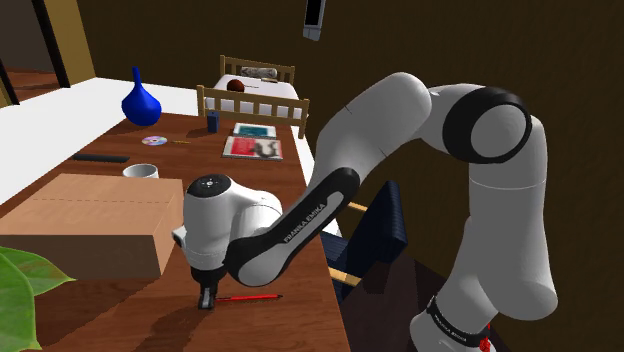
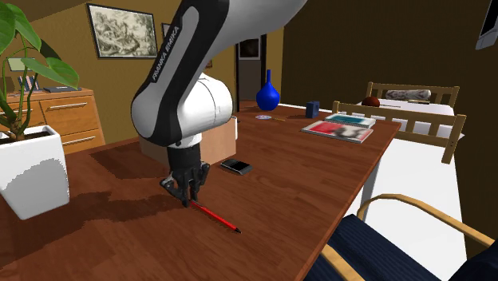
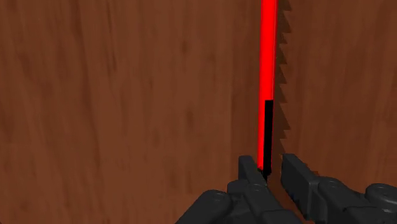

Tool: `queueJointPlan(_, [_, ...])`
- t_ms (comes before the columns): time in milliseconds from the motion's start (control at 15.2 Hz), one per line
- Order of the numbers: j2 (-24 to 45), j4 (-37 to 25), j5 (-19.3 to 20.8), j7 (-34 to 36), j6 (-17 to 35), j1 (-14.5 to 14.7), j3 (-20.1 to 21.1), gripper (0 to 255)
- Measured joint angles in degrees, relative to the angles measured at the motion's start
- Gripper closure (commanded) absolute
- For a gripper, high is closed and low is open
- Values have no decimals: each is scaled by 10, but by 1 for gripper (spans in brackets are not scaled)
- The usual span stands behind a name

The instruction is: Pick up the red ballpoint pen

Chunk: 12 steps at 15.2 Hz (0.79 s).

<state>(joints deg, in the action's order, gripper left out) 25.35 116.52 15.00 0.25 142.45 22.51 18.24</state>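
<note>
While I watch the feeds from here, the gripper (image 3: 270, 167) stands low over the brown wooden table (image 1: 120, 315), at one end of the red pen (image 3: 269, 51). The pen lies flat on the table, near its edge. In the shoulder view its long axis runs from the gripper toward that view's right. In the second exterior view it points away from the gripper, down and to the right. Its black end sits between the fingers (image 3: 251, 173), which stand slightly apart. One finger is against the pen (or very nearly), and beside the other a thin strip of wood shows, so nothing is clamped.
</note>
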Motion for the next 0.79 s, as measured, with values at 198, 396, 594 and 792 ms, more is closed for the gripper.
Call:
queueJointPlan(198, [0,-1,0,0,0,-1,-1,255])
queueJointPlan(396, [1,-2,0,0,-1,-1,-2,255])
queueJointPlan(594, [-4,0,-2,-3,-4,-5,-2,255])
queueJointPlan(792, [-20,0,-11,-9,-20,-9,3,255])
